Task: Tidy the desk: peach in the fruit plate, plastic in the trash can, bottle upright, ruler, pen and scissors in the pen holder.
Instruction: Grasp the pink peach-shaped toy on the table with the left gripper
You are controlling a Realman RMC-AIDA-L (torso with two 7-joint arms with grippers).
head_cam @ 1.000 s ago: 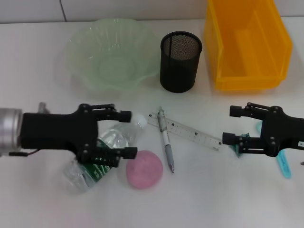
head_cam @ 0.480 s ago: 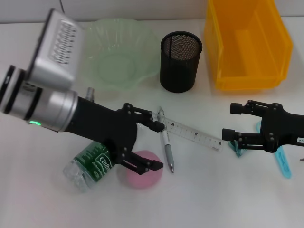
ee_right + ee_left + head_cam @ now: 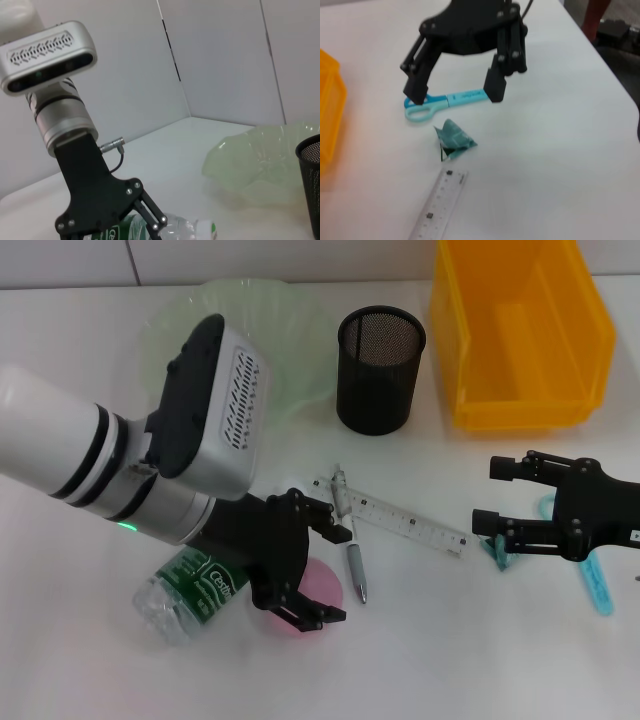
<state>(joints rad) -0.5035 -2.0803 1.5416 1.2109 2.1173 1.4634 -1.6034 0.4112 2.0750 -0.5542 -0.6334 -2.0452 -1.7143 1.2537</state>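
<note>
— What do we make of the surfaces here?

— We see a smooth, matt white table (image 3: 80,660). The fruit plate (image 3: 300,370) looks like translucent pale green plastic with a ruffled rim, slightly glossy.

— And the pen holder (image 3: 380,370)?

— We read it as black wire mesh, matt. Beside it the trash can (image 3: 520,340) is smooth orange plastic with a soft sheen.

— The bottle (image 3: 185,590)?

— Clear, crinkled plastic with a glossy green label. The peach (image 3: 325,578) looks matt and softly textured. The ruler (image 3: 405,520) seems clear hard plastic.

— And the arms?

— The left gripper (image 3: 325,575) and right gripper (image 3: 490,495) look like matt black plastic or metal; we can't tell which. The scissors (image 3: 445,100) have smooth light blue plastic handles, and the plastic scrap (image 3: 454,142) looks crumpled and shiny.
</note>
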